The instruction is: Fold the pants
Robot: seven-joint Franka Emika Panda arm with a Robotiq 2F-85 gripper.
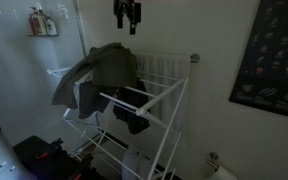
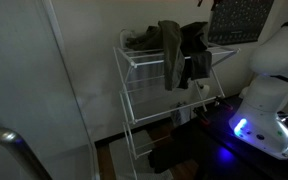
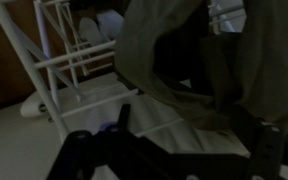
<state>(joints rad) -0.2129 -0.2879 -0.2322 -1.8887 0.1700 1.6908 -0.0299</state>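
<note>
Pants (image 1: pixel 106 66) draped over white rack (image 1: pixel 170 72), gripper (image 1: pixel 128 22) above, jaws apart

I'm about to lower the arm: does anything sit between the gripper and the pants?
Nothing visible does. The gripper hangs in open air above the pants draped over the drying rack; the black garment hangs lower, to the side.

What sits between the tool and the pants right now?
Nothing solid: in an exterior view the tool hangs above the pants draped over the rack, and only bare air, with white wall behind, separates them.
</note>
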